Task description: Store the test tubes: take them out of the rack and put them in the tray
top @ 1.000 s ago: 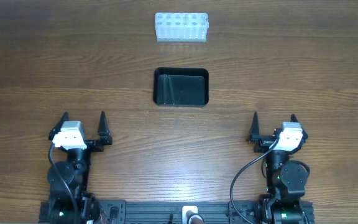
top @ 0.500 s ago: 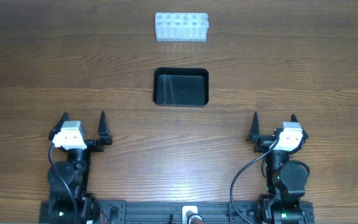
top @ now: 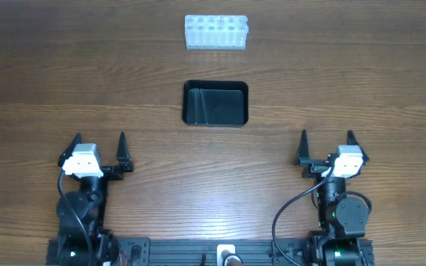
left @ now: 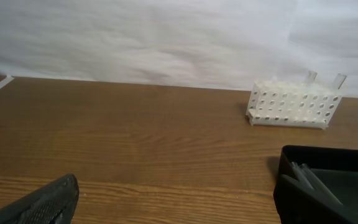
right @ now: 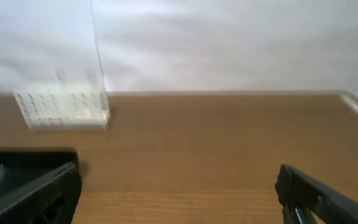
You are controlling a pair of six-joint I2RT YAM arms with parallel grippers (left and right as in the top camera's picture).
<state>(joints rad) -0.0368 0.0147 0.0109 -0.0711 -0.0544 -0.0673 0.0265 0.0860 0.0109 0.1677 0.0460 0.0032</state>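
Note:
A clear test tube rack [top: 215, 32] stands at the far middle of the wooden table. In the left wrist view the rack [left: 294, 102] holds two upright test tubes [left: 339, 79] at one end. The black tray [top: 186, 103] lies nearer, with clear tubes [top: 201, 103] lying inside it; the left wrist view shows those tubes [left: 309, 177] too. My left gripper [top: 99, 144] is open near the front left, with nothing between its fingers. My right gripper [top: 326, 142] is open near the front right, also with nothing in it. Both are well short of the tray [right: 30, 152] and the rack [right: 61, 107].
Bare wooden tabletop lies all around the rack and tray. A white backdrop [left: 166, 37] rises behind the table's far edge. The arm bases sit on a black rail [top: 213, 251] along the near edge.
My right gripper has shifted slightly forward and to the right. The left arm, rack and tray have not moved.

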